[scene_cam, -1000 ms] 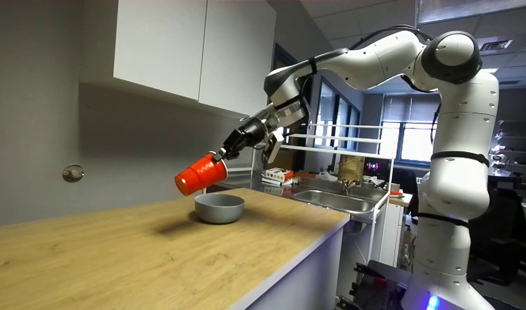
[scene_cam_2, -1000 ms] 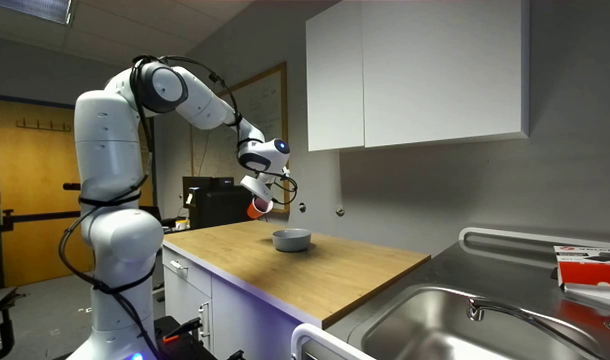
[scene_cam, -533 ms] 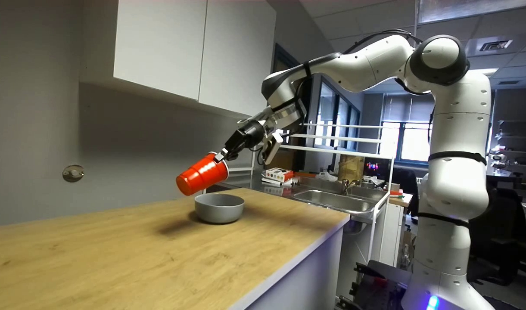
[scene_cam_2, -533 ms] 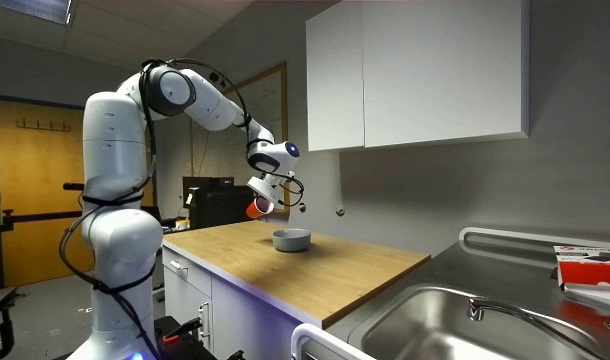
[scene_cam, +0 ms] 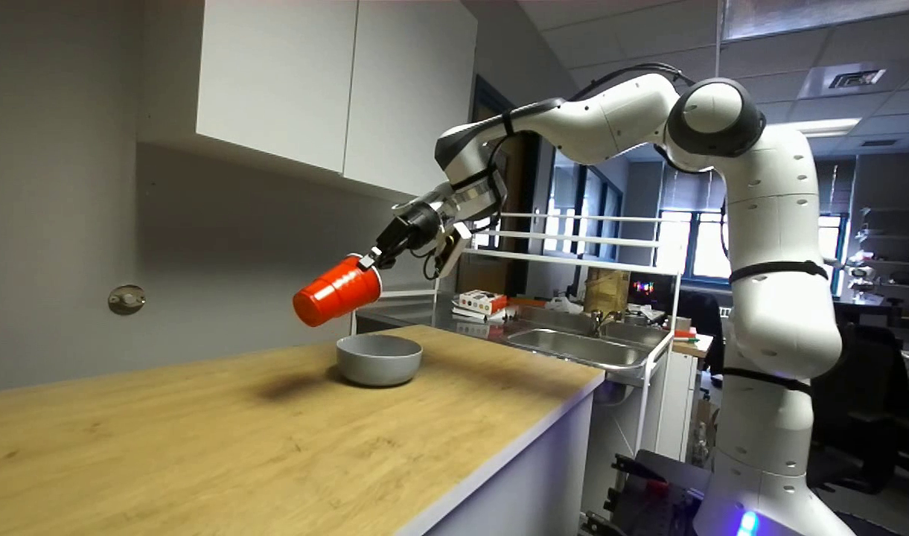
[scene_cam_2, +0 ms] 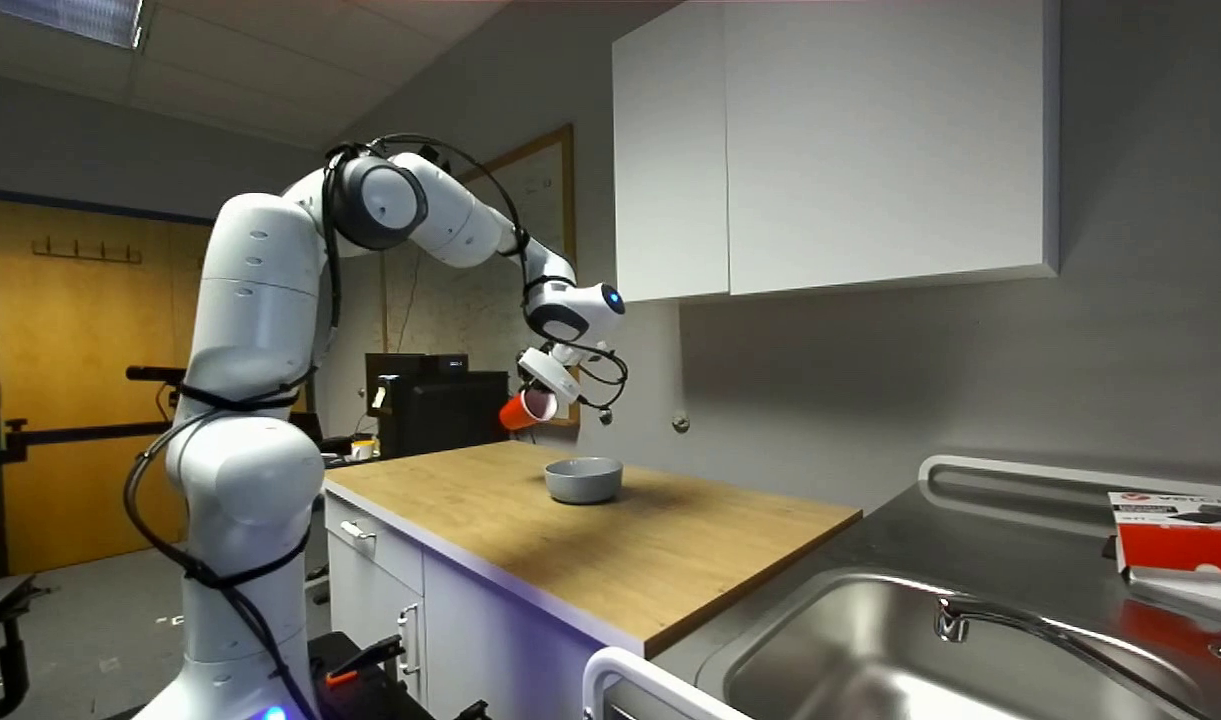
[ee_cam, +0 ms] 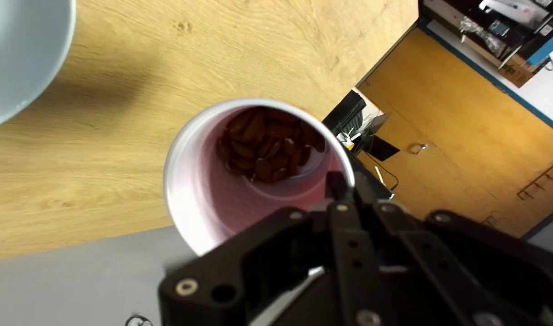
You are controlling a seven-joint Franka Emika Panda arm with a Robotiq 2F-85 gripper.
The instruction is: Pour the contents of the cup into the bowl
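Observation:
My gripper (scene_cam: 370,260) is shut on the rim of the red-orange cup (scene_cam: 339,292), one finger inside the wall and one outside. The cup hangs tilted in the air, its base low and its mouth raised. It also shows in an exterior view (scene_cam_2: 520,411). In the wrist view the cup's white inside (ee_cam: 185,199) holds several brown almond-like pieces (ee_cam: 267,149) near the base. The grey bowl (scene_cam: 380,366) stands upright on the wooden counter, below and beside the cup, apart from it. It shows in an exterior view (scene_cam_2: 583,486) and partly in the wrist view (ee_cam: 22,59).
The wooden counter (scene_cam: 201,447) lies under the cup and bowl. White wall cabinets (scene_cam: 275,82) hang above the counter. A metal sink (scene_cam_2: 850,640) with a tap and a red-and-white box (scene_cam_2: 1180,545) are beyond the counter's end. A white rack (scene_cam: 655,357) stands by the sink.
The arm has leaned further out over the counter. The cup, still held, has moved slightly up and a little away from the bowl in an exterior view. Its tilt looks about the same.

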